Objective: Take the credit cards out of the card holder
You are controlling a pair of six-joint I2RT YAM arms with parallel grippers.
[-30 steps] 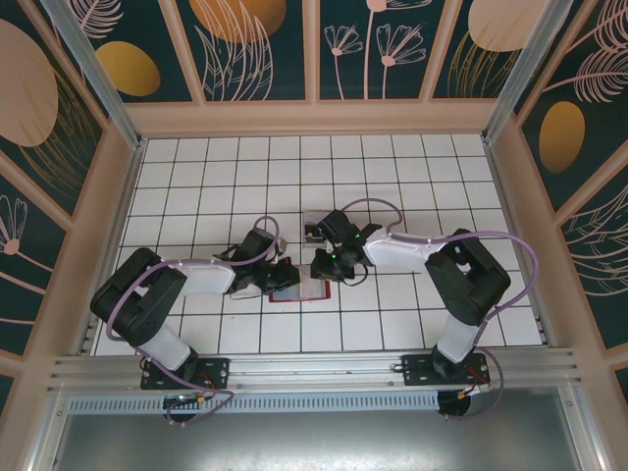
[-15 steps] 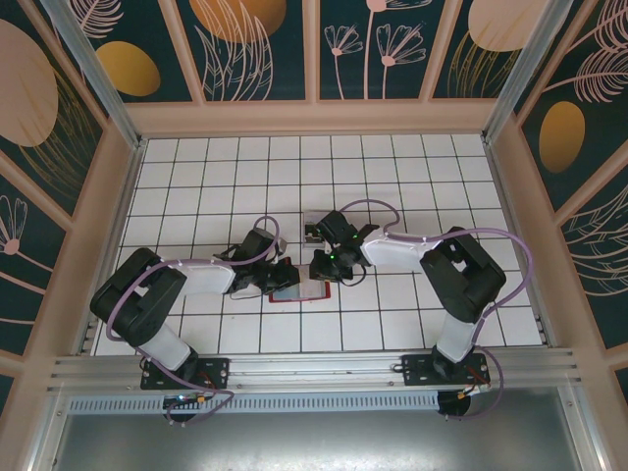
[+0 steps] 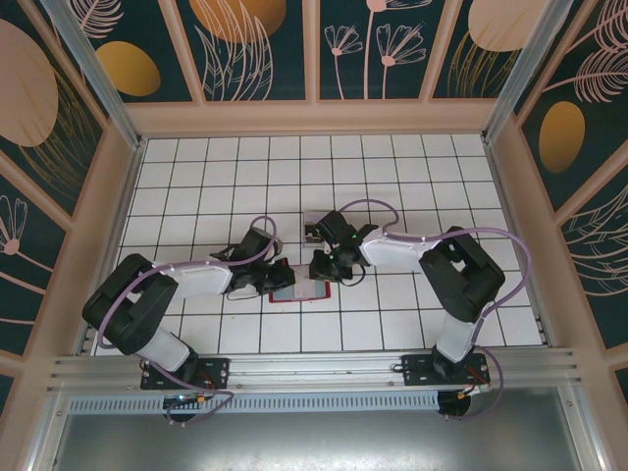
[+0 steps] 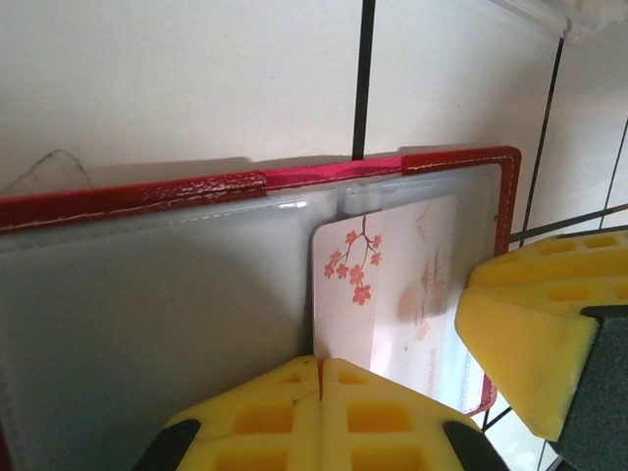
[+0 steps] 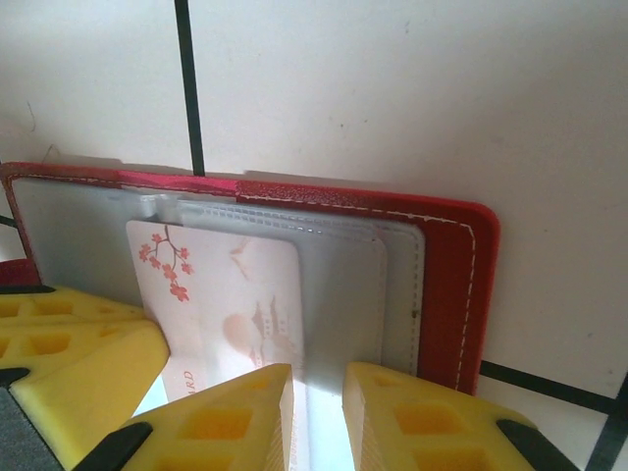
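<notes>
Table [image 3: 196, 177], white tiles with black lines, lies under both arms. The left arm [image 3: 186, 280] and the right arm [image 3: 432, 253] bend in toward each other, and their grippers meet over one spot.

The holder [image 3: 299, 293] lies open and flat there, directly beneath both sets of fingers, with its grey inside up and a red rim around it. Seen from the left wrist, the rim runs across just beyond the fingertips. Seen from the right wrist, it curves round past the outer side of the right-hand finger. Clear sleeves [image 5: 343, 294] cover the inside.

A card [image 4: 392, 285], pale pink with a blossom sprig, sits in one sleeve. It starts at the tips of the left gripper [image 4: 319, 365] and reaches away from them, lying between those fingers and a finger of the right gripper [image 5: 316, 392].

The left gripper's yellow fingers are pressed together with no gap, tips at the middle of the card's near long edge. The right gripper's fingers stand a little apart. The card's other long edge runs down into that narrow gap, with one finger [image 5: 226, 412] over the card and the other over bare sleeve. They do not pinch the card.
</notes>
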